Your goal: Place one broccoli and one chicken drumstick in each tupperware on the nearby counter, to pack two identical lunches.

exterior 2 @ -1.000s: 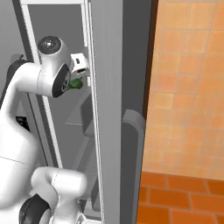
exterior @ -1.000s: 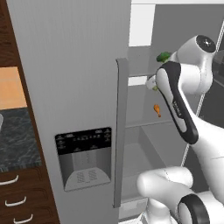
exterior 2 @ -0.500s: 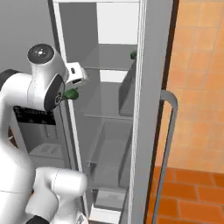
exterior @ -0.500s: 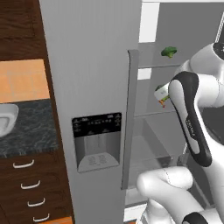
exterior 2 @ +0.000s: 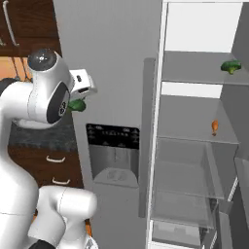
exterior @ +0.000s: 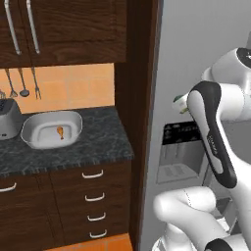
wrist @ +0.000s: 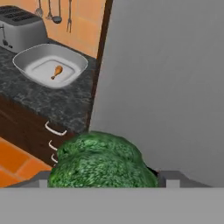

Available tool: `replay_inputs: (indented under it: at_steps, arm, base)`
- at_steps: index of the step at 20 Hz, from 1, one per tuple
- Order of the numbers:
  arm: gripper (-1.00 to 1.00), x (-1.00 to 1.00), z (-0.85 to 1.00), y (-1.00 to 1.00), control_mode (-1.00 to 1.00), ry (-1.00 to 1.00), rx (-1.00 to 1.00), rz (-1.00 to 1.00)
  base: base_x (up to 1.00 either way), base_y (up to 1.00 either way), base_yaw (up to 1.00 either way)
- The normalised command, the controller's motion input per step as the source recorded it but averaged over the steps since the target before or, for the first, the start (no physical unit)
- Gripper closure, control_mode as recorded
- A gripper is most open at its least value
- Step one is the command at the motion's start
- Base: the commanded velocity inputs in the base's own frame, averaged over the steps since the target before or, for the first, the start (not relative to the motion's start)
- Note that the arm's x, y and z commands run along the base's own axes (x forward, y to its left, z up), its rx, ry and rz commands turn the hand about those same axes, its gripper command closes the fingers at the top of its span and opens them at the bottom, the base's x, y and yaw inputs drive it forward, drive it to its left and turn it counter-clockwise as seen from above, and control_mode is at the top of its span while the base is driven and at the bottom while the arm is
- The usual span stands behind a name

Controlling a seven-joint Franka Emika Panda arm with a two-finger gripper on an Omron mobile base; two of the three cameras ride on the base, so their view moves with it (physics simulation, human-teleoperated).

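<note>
— Carrying a broccoli [wrist: 103,161] from the fridge toward the table [exterior: 93,137], as I read it. The green head sits right at the pincer [wrist: 105,177], filling the near part of the hand view, and the pincer stands wide around it, apparently gripping it.

— And where does it go?

— One tupperware [exterior: 51,129] is on the dark speckled table, just right of the silver toaster [exterior: 9,119], below the orange tiled wall. A chicken drumstick [exterior: 60,132] already lies in its middle, but no broccoli, so I judge this dish is the target.

— How far off is it?

— Well apart from the pincer; in the hand view the dish lies at the far left, beyond the grey fridge door [exterior 2: 107,63]. The next move calls for bringing the hand over to the left, past the dark cabinet side, until it hangs above the dish, then lowering and letting go beside the drumstick.

— What is left in the fridge?

— A second broccoli [exterior 2: 230,66] on the upper shelf and a second drumstick [exterior 2: 214,127] on the shelf below. Those look meant for the other dish, which I cannot place from here.
</note>
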Motion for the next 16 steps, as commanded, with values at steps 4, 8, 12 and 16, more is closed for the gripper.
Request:
replay_inputs:
  at_steps: [4, 8, 12, 16]
  arm:
    - [1.00, 0.00, 0.00, 0.00, 1.00, 0.00, 0.00, 0.00]
    - [1.00, 0.00, 0.00, 0.00, 1.00, 0.00, 0.00, 0.00]
    - [1.00, 0.00, 0.00, 0.00, 1.00, 0.00, 0.00, 0.00]
    - [1.00, 0.00, 0.00, 0.00, 1.00, 0.00, 0.00, 0.00]
  base:
    - [0.47, 1.00, 0.00]
    - [0.88, 1.00, 0.00]
    - [0.88, 1.00, 0.00]
    - [0.15, 1.00, -0.03]
